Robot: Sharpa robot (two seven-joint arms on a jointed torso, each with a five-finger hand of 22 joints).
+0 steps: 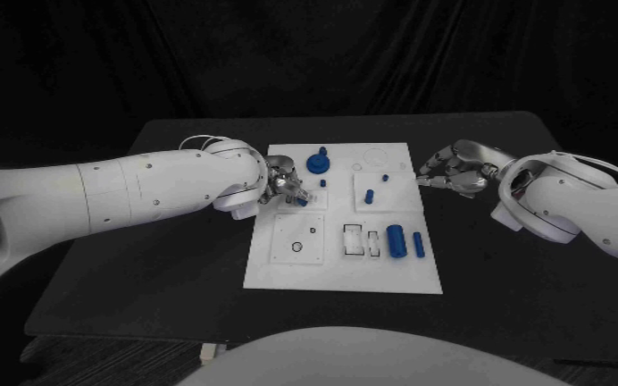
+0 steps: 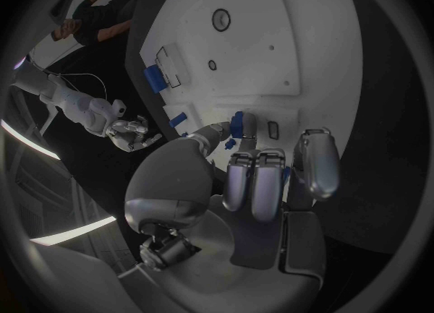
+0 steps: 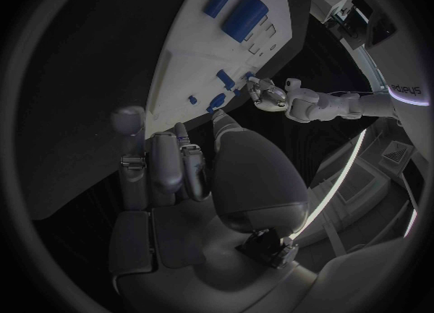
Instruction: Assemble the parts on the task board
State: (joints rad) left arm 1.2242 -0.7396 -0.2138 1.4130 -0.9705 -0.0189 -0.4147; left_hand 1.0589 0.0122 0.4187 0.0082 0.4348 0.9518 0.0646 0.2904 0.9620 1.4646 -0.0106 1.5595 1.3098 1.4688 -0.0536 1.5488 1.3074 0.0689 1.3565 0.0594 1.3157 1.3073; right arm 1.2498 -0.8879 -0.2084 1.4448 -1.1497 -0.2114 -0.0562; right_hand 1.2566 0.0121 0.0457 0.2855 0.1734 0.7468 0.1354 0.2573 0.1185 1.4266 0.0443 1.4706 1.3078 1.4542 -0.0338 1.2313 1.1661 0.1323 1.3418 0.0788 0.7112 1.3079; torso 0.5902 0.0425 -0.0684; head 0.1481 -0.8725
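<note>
Task board (image 1: pixel 338 272) on table, left hand (image 1: pixel 286 186) fingers pinching blue part (image 2: pixel 237 122), right hand (image 1: pixel 451 170) fingers curled empty

left hand (image 1: pixel 286 186) covering part of the task board (image 1: pixel 338 265) near its far left corner, whatever its fingers touch too small to tell

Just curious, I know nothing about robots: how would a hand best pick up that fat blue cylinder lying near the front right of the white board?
Probably from above, fingers closing across the middle of the fat blue cylinder. It lies flat on the task board, so its round sides are the exposed part.
</note>
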